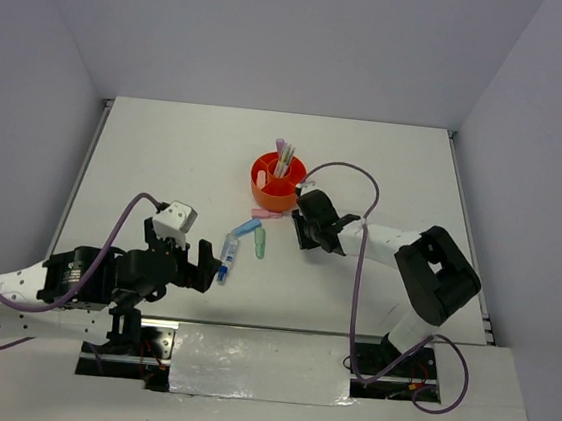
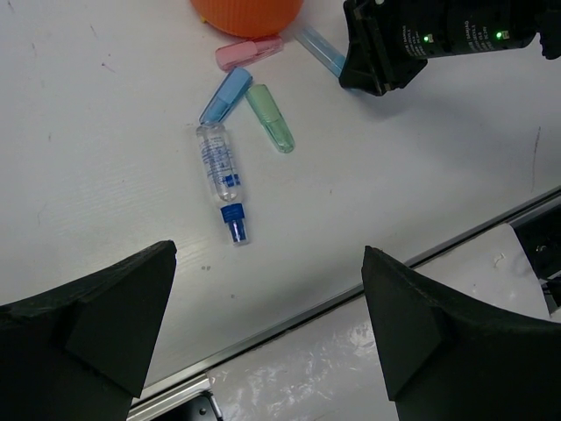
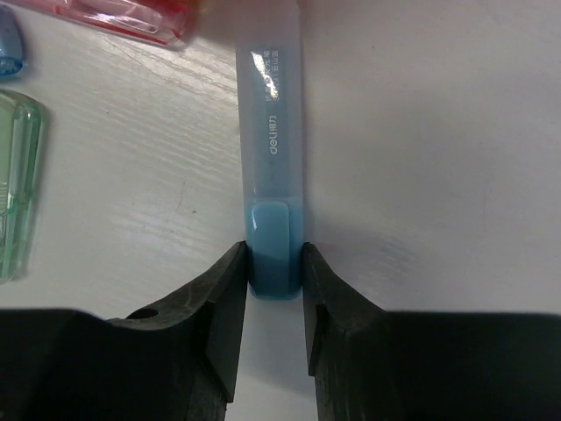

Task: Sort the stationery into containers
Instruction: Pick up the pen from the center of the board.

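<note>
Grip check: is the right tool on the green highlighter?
No, the right tool pinches the pale blue pen; the green highlighter lies apart.

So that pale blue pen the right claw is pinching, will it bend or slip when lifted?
Probably stiff: the pale blue pen looks like a straight, hard plastic barrel. Its surface is glossy, so it may slip or swing, since the right gripper pinches only its end cap. Likely light, being slim and translucent.

Bright even light; glare streaks the blue pen (image 3: 272,149).
</note>
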